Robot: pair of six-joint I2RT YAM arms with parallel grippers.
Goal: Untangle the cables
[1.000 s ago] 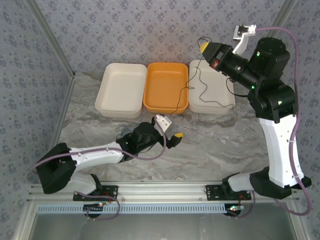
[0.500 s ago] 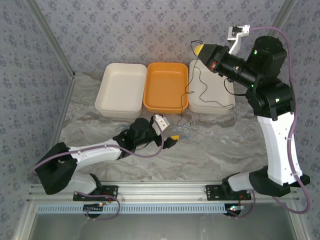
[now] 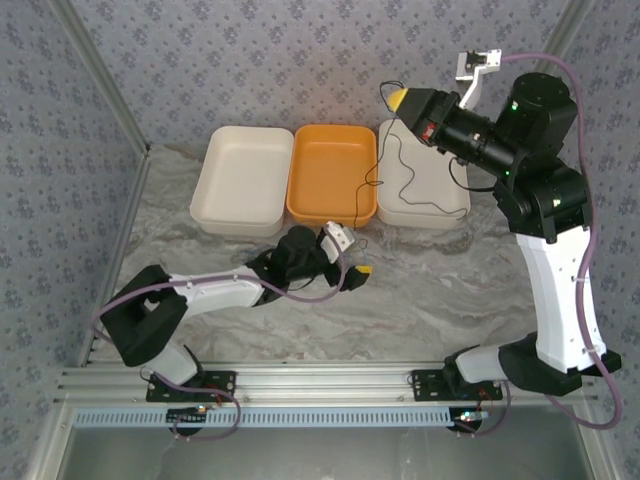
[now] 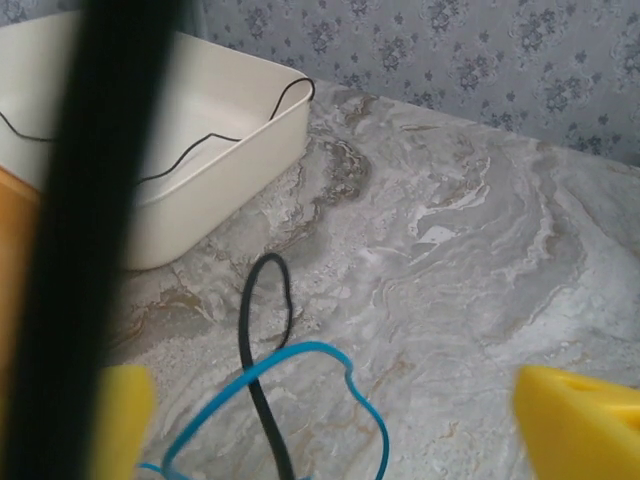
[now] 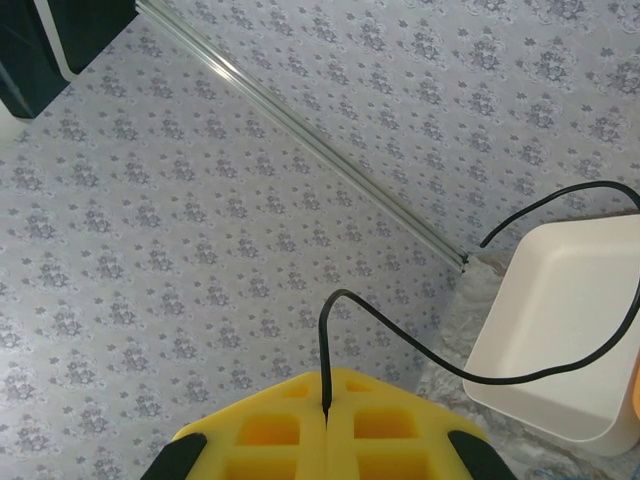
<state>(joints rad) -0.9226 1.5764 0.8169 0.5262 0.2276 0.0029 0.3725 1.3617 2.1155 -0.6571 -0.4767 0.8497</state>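
Observation:
A thin black cable (image 5: 421,351) is pinched at its end in my right gripper (image 5: 325,415), whose yellow pads are pressed together. That gripper (image 3: 400,98) is raised above the back right tray. The black cable (image 3: 366,180) hangs from it down to the table. On the marble lie a blue cable (image 4: 304,346) loop and a black cable (image 4: 246,329) loop crossing under it. My left gripper (image 4: 340,430) is low over them, open, its yellow fingers on either side. In the top view the left gripper (image 3: 355,275) sits just in front of the orange tray.
Three trays stand in a row at the back: a white tray (image 3: 243,180), an orange tray (image 3: 332,175) and a white tray (image 3: 425,170). Part of the black cable lies inside the right white tray (image 4: 230,150). Patterned walls close in the table.
My left arm has reached right and forward, bringing its gripper over the blue and black loops. The right gripper shifted slightly left with the black cable, then held still.

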